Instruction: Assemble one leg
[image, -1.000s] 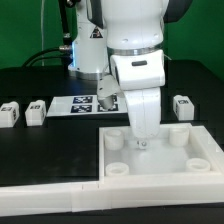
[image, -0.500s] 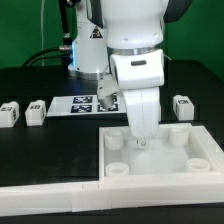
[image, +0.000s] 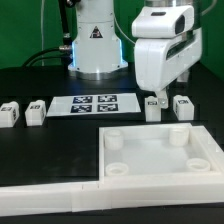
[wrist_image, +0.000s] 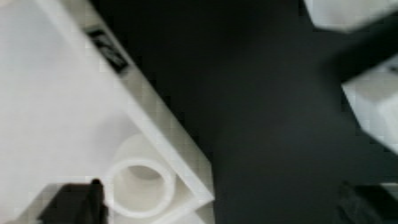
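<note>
Several identical legs lie on the black table: two at the exterior view's left (image: 10, 113) (image: 36, 110) and two at its right (image: 152, 108) (image: 182, 105). The large white tray-like piece (image: 205, 150) with round corner sockets lies in front. My gripper (image: 160, 97) hangs just above the right pair of legs, nearest the inner one. It is open and empty. In the blurred wrist view the gripper (wrist_image: 222, 205) has its fingers far apart, over the tray's corner socket (wrist_image: 143, 185) and bare table. Two blurred white shapes there (wrist_image: 365, 95) may be legs.
The marker board (image: 95, 103) lies behind the tray, in front of the robot base (image: 95, 45). A white rail (image: 50, 195) runs along the front edge. Cables lie at the back left.
The arm has swung from over the tray's middle up and to the exterior view's right, and now hangs over the right pair of legs. The inner right leg has come into view.
</note>
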